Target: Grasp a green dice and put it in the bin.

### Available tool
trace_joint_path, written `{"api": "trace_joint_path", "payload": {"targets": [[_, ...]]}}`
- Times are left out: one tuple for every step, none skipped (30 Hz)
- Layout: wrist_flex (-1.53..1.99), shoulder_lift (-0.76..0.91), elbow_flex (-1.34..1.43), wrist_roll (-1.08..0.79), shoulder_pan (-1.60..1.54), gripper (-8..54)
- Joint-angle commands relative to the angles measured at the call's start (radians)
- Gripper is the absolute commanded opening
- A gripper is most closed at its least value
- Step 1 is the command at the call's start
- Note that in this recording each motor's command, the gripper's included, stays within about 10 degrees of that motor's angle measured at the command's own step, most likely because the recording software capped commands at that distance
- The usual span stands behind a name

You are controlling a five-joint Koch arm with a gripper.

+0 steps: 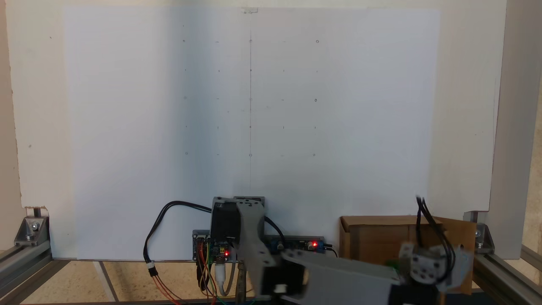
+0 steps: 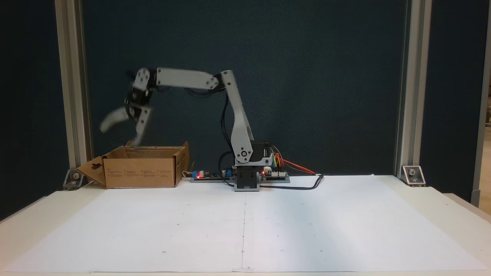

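Observation:
The bin (image 2: 142, 172) is a brown cardboard box with open flaps, standing at the left of the table's back edge. In the other fixed view the bin (image 1: 372, 239) sits at the lower right. My gripper (image 2: 121, 133) hangs just above the bin's opening. It is open, with one finger splayed left and the other pointing down, and it is blurred. Seen from above, the arm's wrist (image 1: 425, 267) is over the bin. The green dice (image 1: 393, 265) shows as a small blurred green patch just left of the wrist; I cannot tell whether the fingers touch it.
The arm's base (image 2: 245, 178), with circuit boards and coloured wires, stands at the middle of the back edge. A black cable (image 1: 156, 228) loops beside it. A large white paper sheet (image 2: 245, 226) covers the table. Aluminium frame posts (image 2: 71, 92) stand at both sides.

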Motion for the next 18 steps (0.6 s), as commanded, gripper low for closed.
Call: {"api": "trace_joint_path", "payload": {"targets": [[-0.038, 0.143, -0.055, 0.138, -0.104, 43.2], [-0.038, 0.181, -0.055, 0.169, -0.150, 43.2], [-0.038, 0.216, -0.055, 0.198, -0.204, 43.2], [-0.038, 0.255, -0.055, 0.218, -0.270, 43.2], [-0.038, 0.287, -0.055, 0.236, -0.341, 43.2], [-0.037, 0.310, -0.055, 0.241, -0.413, 43.2], [-0.037, 0.333, -0.055, 0.241, -0.484, 43.2], [-0.032, 0.353, -0.052, 0.242, -0.556, 43.2], [-0.032, 0.373, -0.048, 0.242, -0.629, 43.4], [-0.032, 0.393, -0.040, 0.242, -0.702, 43.6], [-0.032, 0.420, -0.026, 0.242, -0.771, 43.7], [-0.034, 0.449, -0.006, 0.241, -0.843, 43.7], [-0.035, 0.476, 0.020, 0.242, -0.919, 43.7], [-0.035, 0.499, 0.052, 0.242, -0.991, 43.7], [-0.035, 0.518, 0.089, 0.242, -1.063, 43.7], [-0.038, 0.531, 0.130, 0.242, -1.135, 43.7], [-0.038, 0.549, 0.173, 0.242, -1.205, 43.7], [-0.038, 0.561, 0.215, 0.242, -1.277, 43.8]]}}
